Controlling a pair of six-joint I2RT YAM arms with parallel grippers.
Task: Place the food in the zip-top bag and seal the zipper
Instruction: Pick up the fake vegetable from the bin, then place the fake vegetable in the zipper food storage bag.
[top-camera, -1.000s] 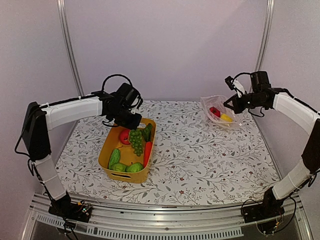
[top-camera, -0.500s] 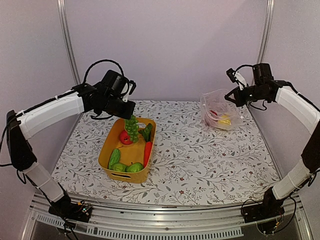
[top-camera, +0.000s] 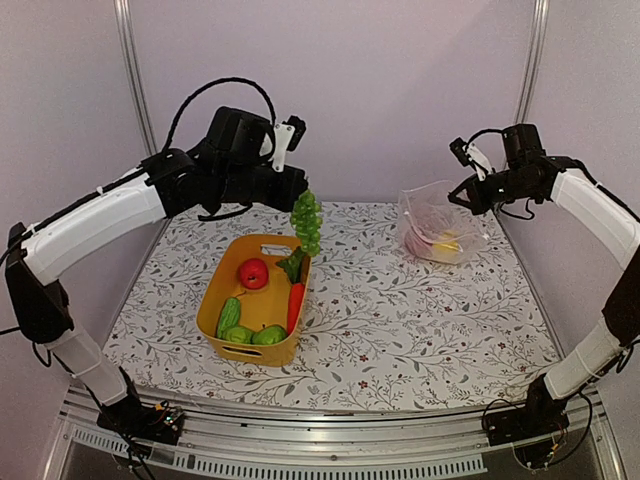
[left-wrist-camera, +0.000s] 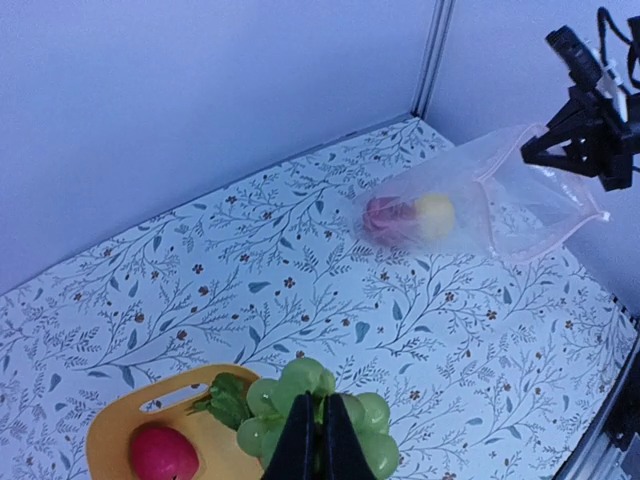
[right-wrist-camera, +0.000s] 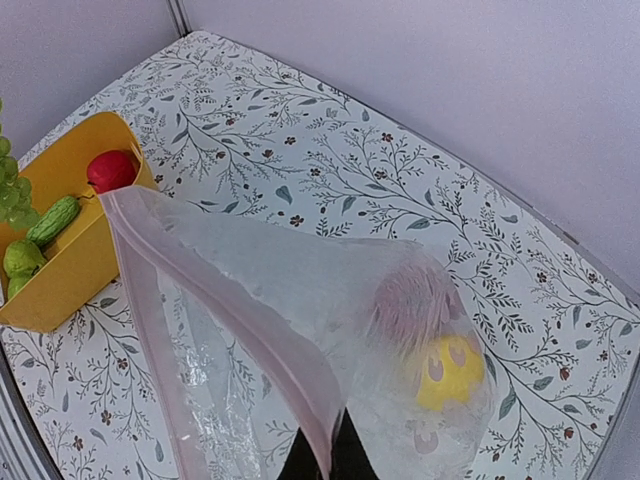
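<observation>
My left gripper (top-camera: 298, 190) is shut on the green grapes (top-camera: 306, 222) and holds them in the air over the far end of the yellow basket (top-camera: 214, 298); they also show in the left wrist view (left-wrist-camera: 310, 410). A red apple (top-camera: 252, 272), carrot (top-camera: 295, 302), limes and a cucumber lie in the basket. My right gripper (top-camera: 462, 197) is shut on the mouth edge of the zip-top bag (top-camera: 438, 228), lifting it open at the back right. A red fruit (right-wrist-camera: 415, 300) and a yellow lemon (right-wrist-camera: 448, 370) lie inside. The pinkish zipper (right-wrist-camera: 230, 315) runs along the mouth.
The floral-patterned table (top-camera: 400, 310) spreads between the basket and the bag. Grey walls with metal posts (top-camera: 135, 90) close in the back and sides. A metal rail runs along the near edge.
My left gripper has lifted the grapes out of the basket and carried them up and to the right. My right gripper has raised the bag's mouth slightly.
</observation>
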